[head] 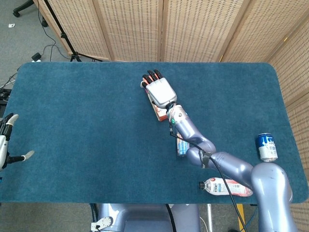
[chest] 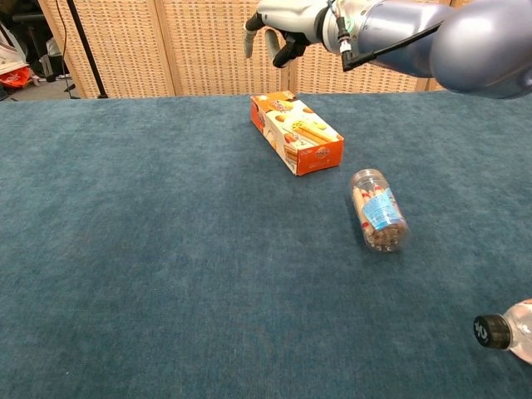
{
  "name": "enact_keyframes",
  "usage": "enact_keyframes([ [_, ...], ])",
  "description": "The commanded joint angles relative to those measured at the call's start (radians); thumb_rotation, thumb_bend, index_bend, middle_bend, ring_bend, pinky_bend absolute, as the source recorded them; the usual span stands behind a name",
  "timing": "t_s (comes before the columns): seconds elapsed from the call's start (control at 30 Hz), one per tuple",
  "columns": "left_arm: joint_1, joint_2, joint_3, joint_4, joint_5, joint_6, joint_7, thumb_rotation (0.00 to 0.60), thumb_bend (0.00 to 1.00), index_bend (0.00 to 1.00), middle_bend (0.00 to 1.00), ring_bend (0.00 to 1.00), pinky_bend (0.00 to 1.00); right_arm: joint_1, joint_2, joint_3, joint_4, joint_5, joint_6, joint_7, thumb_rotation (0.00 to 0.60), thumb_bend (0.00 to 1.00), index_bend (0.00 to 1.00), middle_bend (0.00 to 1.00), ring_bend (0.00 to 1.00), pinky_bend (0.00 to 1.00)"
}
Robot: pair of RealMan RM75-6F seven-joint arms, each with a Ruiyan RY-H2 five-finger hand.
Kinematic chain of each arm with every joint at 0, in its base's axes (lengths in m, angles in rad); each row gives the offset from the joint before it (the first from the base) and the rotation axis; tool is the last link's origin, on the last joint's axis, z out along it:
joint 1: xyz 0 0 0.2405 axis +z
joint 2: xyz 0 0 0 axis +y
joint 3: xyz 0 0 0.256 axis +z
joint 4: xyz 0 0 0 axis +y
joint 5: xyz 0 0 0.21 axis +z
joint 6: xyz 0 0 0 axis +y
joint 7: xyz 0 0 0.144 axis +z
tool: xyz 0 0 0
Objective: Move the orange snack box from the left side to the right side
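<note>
Hovering empty, fingers loosely apart, the right hand (chest: 278, 21) sits above the orange snack box (chest: 296, 132) lying mid-table (long axis running away from the robot), directly below.

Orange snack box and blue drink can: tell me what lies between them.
In the head view, the right arm crosses between the orange snack box and blue drink can, over a clear plastic jar.
</note>
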Motion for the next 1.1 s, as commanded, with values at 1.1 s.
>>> enact_keyframes([
  [1.1,-0.015,-0.011,-0.015,0.003,-0.046,-0.028,0.031,0.600,0.00,0.00,0.00,0.00,0.00,0.111,-0.286,-0.125,0.555,-0.017,-0.374,-0.003,0.600,1.00,0.34,0.22,0.09,0.19],
])
